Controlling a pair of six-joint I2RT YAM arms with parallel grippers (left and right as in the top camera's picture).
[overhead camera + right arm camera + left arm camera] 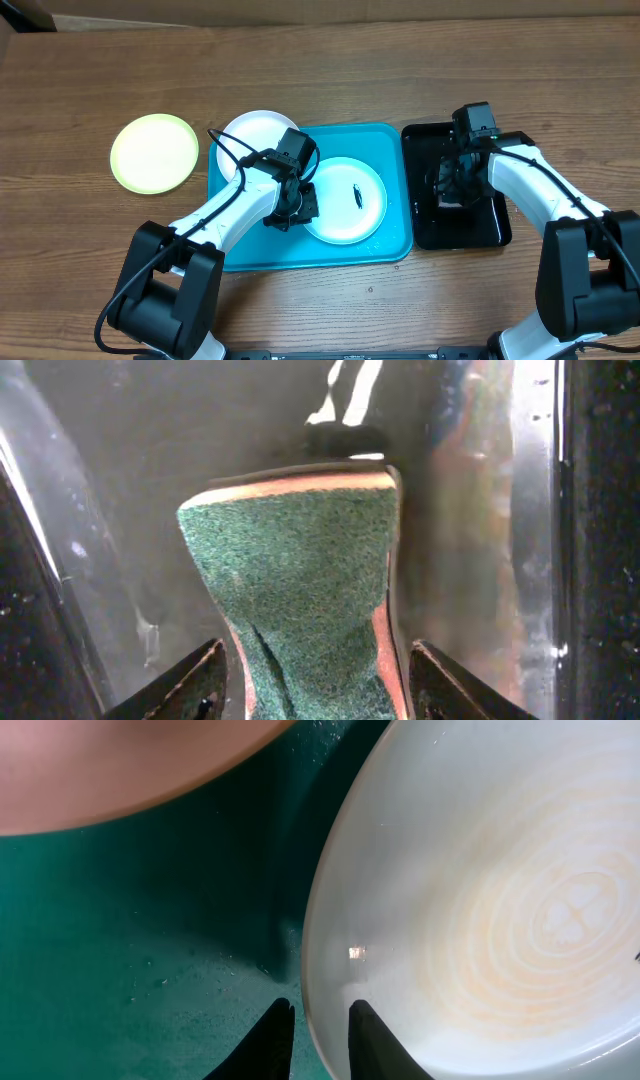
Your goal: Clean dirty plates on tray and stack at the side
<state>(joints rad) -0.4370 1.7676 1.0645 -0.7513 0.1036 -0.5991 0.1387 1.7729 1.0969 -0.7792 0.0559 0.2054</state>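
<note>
The left gripper [320,1005] is part open around the near rim of the pale blue plate [345,215], one finger inside the rim and one outside; the plate lies flat in the turquoise tray [395,150], stretching away to the gripper's right with a dark smear [356,195] near its middle. The white plate [255,135] sits just beyond that gripper at the tray's far corner, and the yellow-green plate [155,152] lies well off to its left on the table. The right gripper [315,650] hangs over the black tray [480,225] with jaws spread, a green sponge [300,560] standing between them, though this close I cannot tell whether the pads touch it.
</note>
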